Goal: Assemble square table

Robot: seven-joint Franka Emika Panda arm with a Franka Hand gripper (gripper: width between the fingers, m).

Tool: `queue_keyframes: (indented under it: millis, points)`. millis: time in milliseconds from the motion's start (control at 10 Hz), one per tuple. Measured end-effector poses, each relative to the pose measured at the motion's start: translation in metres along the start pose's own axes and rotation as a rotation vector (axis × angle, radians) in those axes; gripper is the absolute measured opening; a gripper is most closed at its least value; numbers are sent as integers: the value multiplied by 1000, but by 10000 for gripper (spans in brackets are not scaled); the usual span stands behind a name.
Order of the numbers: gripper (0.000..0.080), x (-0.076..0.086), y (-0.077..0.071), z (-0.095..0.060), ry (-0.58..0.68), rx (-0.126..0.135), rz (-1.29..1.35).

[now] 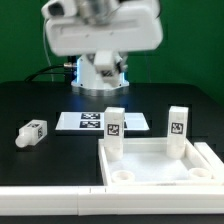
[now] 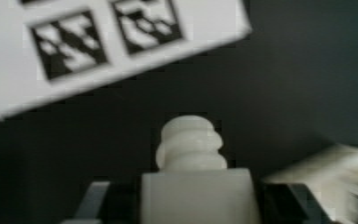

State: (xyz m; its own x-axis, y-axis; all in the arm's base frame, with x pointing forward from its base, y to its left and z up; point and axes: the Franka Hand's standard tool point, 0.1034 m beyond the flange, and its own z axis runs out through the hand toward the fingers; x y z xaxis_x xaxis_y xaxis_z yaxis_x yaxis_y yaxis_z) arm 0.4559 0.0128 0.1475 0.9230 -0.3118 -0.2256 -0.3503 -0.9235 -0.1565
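Between the jaws of the gripper (image 2: 197, 205), a white leg (image 2: 190, 150) is clamped, threaded tip pointing away from the palm, and it should probably be held plumb over an empty corner socket (image 1: 122, 175) of the table top (image 1: 150, 150), well below the gripper, before turning.

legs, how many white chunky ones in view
4. Two white chunky legs stand upright in the far corners of the white square plastic table top; one lies at the exterior view's left; one is in the gripper.
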Motion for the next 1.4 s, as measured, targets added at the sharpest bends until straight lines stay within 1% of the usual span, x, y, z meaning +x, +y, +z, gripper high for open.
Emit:
queue_keyframes:
  millis: [100,200,300,500,600,700,800,900,1000,1100,1400]
  points:
    - [284,17,-28,-7,52,-4,-20]
    - [284,21,-56,-12,135,-21,7]
    - [284,19,-69,-13,215,-19,-20]
    - [284,20,-65,-9,283,-11,-10]
    - [284,23,-61,-9,286,-19,-67]
    - [284,36,-52,-10,291,-33,-130]
    - [284,62,-57,-17,307,-45,-196]
    - [284,88,-67,-22,335,-50,-268]
    - [284,104,-74,-24,347,-42,-318]
    - [284,104,-83,-26,352,-42,-336]
    - [284,104,-82,-24,348,-42,-332]
